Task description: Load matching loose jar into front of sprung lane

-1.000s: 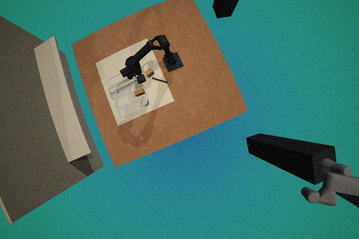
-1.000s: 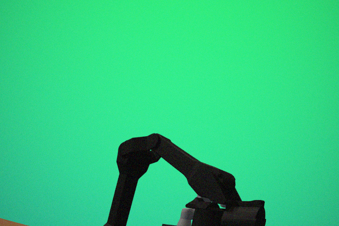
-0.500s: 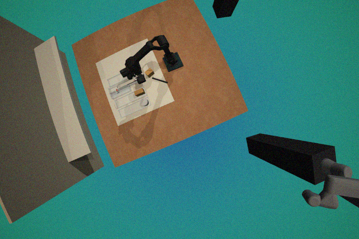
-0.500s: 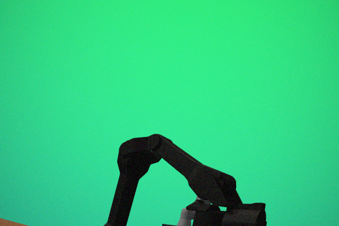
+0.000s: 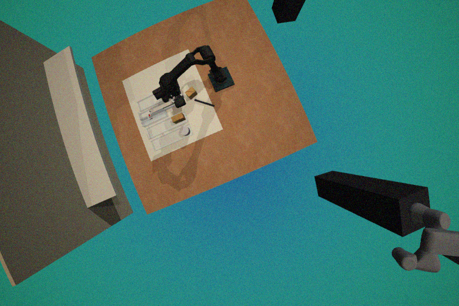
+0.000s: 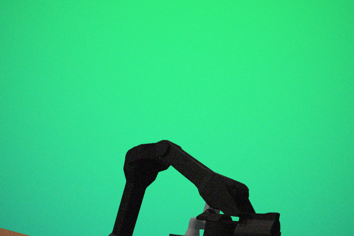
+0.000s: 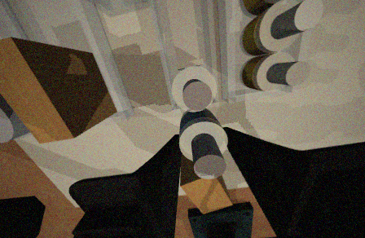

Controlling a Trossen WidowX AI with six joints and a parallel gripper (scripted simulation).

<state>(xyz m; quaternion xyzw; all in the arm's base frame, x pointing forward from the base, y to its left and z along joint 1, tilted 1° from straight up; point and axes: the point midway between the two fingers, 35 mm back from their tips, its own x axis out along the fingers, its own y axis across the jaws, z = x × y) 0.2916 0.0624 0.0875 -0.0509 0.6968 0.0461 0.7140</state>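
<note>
Two orange-brown blocks [image 5: 178,118] [image 7: 54,87] and [image 5: 190,92] [image 7: 208,195] stand apart — a slim black bar [image 5: 204,102] lying near one of them on the pale mat [image 5: 205,126] — while a long pale box [image 5: 82,133] sits on a dark grey surface [image 5: 24,144] beyond the brown tabletop [image 5: 244,108].

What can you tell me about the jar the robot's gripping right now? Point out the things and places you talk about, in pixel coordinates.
The gripped jar [image 7: 202,140] has a dark, bluish body, a broad pale shoulder ring and a narrower dark neck topped by a flat greyish-pink disc. Its surface looks matt. The end effector [image 7: 200,134] is shut on it, black fingers at either side. Another pale-topped jar [image 7: 195,77] appears just beyond; whether they touch is unclear.
</note>
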